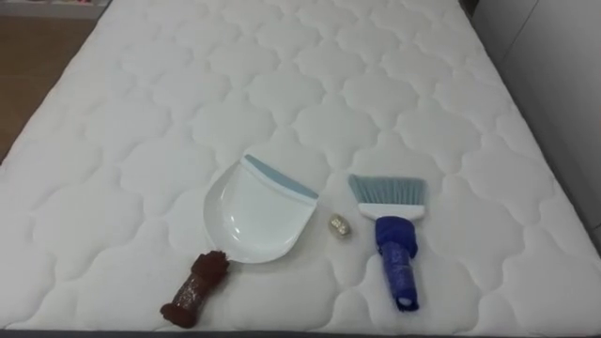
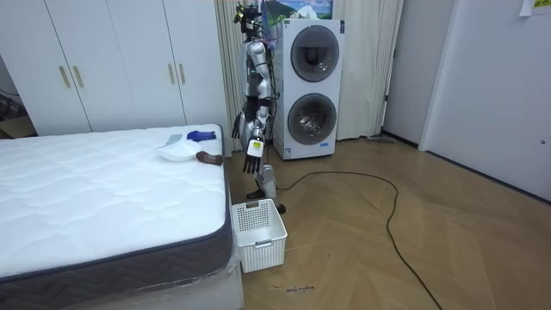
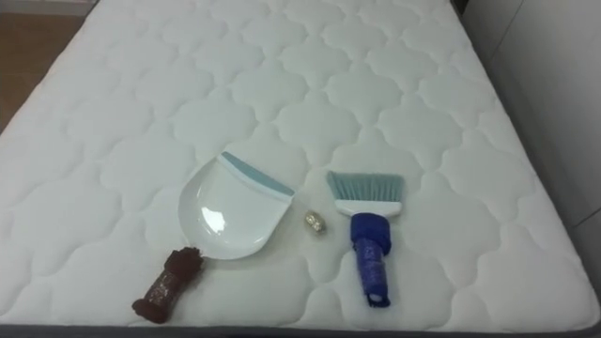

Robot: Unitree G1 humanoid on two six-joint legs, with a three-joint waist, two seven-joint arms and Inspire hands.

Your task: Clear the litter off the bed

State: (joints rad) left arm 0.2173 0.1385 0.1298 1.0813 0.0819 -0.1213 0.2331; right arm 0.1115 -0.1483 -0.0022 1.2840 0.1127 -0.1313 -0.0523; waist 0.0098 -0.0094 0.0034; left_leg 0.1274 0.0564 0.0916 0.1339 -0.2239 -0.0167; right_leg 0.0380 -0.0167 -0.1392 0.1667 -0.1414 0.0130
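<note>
currently the scrap (image 1: 339, 225) lies on the bed (image 1: 141, 113) between dustpan (image 1: 258, 211) and brush (image 1: 392, 239). both handles point toward the robot, the brush on its right. the left hand (image 2: 254, 148) hangs beside the bed edge; its fingers are apart.

A white quilted bed (image 3: 282, 84) seen from above. Near its lower edge lies a white dustpan (image 3: 230, 211) with a grey-blue lip facing up and to the right, and its brown handle (image 3: 167, 286) pointing down-left. Just right of the pan sits a small crumpled golden scrap (image 3: 315, 222). Beside that, a blue-handled brush (image 3: 369, 235) lies flat with its pale blue bristles (image 3: 366, 186) pointing away. A strip of wooden floor (image 3: 23, 56) shows at the upper left.
</note>
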